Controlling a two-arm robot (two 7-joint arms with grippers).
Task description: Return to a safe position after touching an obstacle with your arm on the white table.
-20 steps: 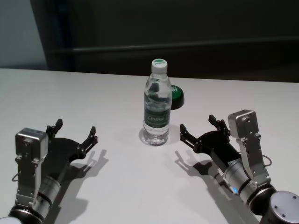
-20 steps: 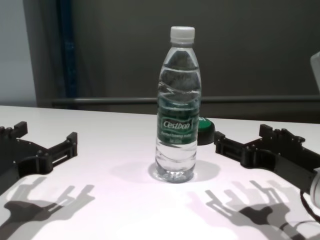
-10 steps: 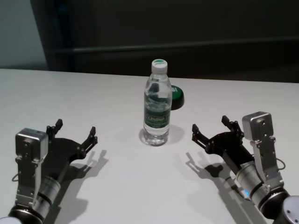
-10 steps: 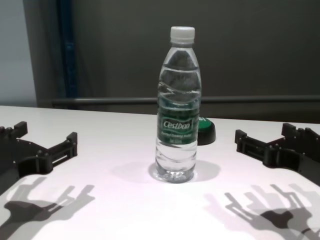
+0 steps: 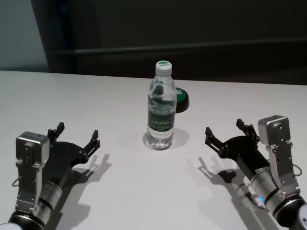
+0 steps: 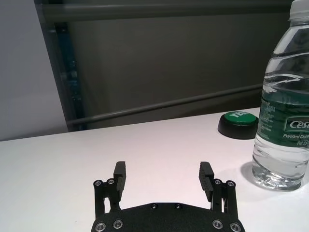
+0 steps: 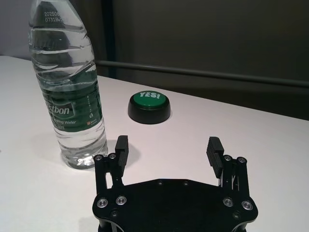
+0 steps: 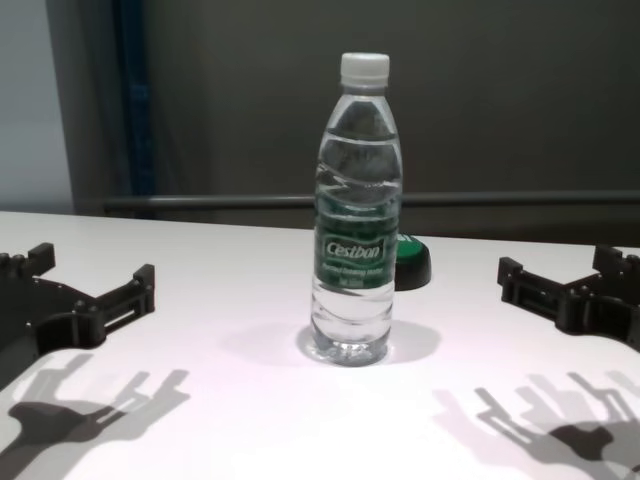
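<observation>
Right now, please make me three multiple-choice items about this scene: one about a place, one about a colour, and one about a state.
1. Where is the round button?
A. behind the water bottle, to its right
B. in front of the bottle
C. under the left gripper

2. What colour is the bottle's label?
A. red
B. green
C. yellow

3. How is the right gripper?
A. shut on the bottle
B. shut on the button
C. open, holding nothing

Answers: 1 A, the head view shows it past the bottle on the white table. 2 B, the chest view shows a green band. 3 C, its wrist view shows the fingers apart with only table between them.
</observation>
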